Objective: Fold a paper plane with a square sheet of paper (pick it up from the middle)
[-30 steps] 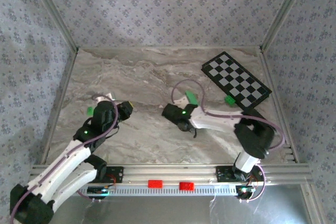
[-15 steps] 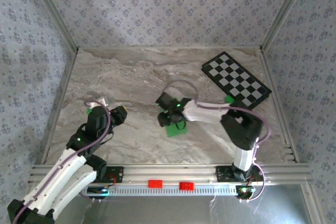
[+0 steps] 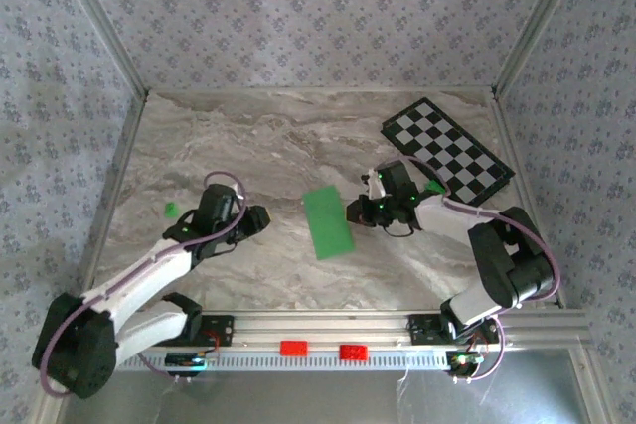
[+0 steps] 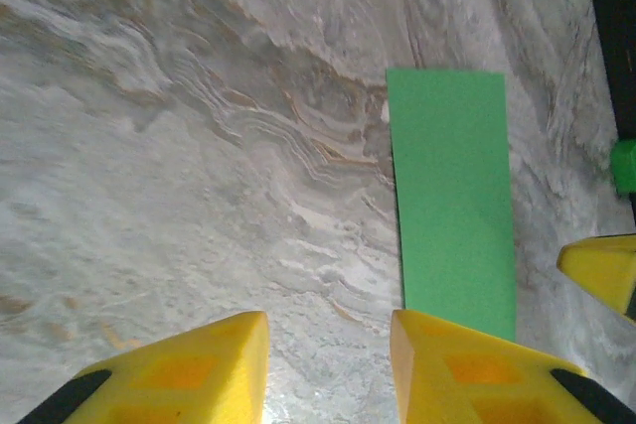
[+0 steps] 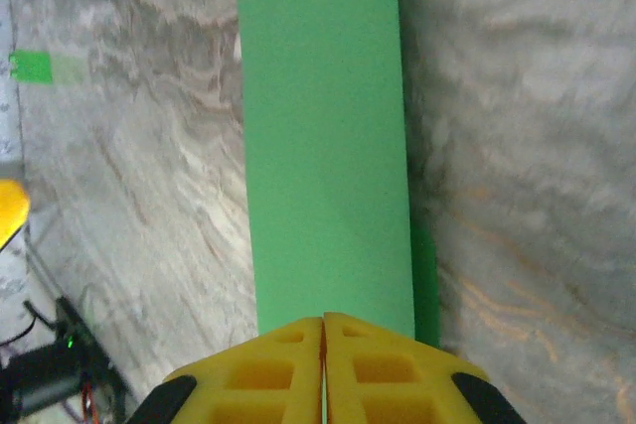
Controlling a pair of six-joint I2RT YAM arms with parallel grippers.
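Observation:
The square sheet of paper (image 3: 328,222) lies flat mid-table, folded into a narrow bright green rectangle with its far corners square. In the right wrist view the sheet (image 5: 323,126) runs away from my right gripper (image 5: 324,320). Its jaws are shut, the tips over the sheet's near end with nothing pinched between them. From above, the right gripper (image 3: 351,212) sits at the sheet's right edge. My left gripper (image 3: 260,217) hovers just left of the paper. It stands open (image 4: 328,320) over bare table, the sheet (image 4: 452,196) beside its right finger.
A black-and-white checkered board (image 3: 447,151) lies at the back right, with a tiny green block (image 3: 434,188) at its near corner. Another small green block (image 3: 171,210) sits at the left. Patterned walls enclose the table, and a metal rail (image 3: 318,327) runs along the front.
The sheet, earlier under the right gripper, now lies flat and in plain view. The right gripper has drawn back to its right edge. The left gripper has swung right toward the sheet.

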